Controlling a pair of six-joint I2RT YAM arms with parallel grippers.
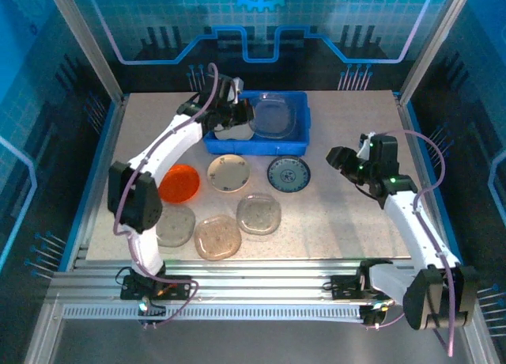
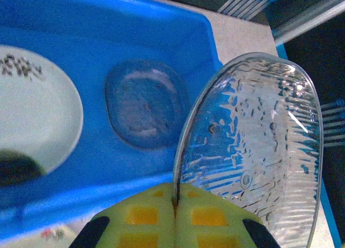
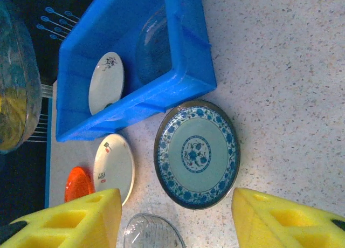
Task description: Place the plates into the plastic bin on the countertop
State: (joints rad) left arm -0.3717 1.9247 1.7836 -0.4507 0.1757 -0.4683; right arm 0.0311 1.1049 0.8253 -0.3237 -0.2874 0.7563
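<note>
By the left edge of the surface [image 1: 348,221] the orange-red plate [image 1: 178,182] lies flat, w/ three glass plates [image 1: 217,237] spread toward the near edge. None of them overlap, so each rim can be got at on its own. Over them the L arm reaches to the far edge, where the plastic bin [image 1: 253,148] sits about midway along. The L fingers [image 2: 145,215] are fully closed on the rim of a clear glass plate [image 2: 253,151], held up on edge above the bin. Pinching the thin rim is prob. the only grip two fingers get on a flat dish, and the upright hold lets it go in past the wall. Inside the bin already are a cream plate w/ small marks [image 2: 32,113] at the left end and a glass plate [image 2: 143,105] flat beside it. Just in front of the bin's near wall a second cream plate [image 1: 229,172] lies on the surface, w/ the blue-patterned plate [image 3: 197,151] to its right. Toward the right edge the R fingers [image 3: 70,221] stand partly apart w/ nothing between them. They hover to the right of the blue-patterned plate w/o touching it, prob. lined up to take it next, well away from the L arm.
</note>
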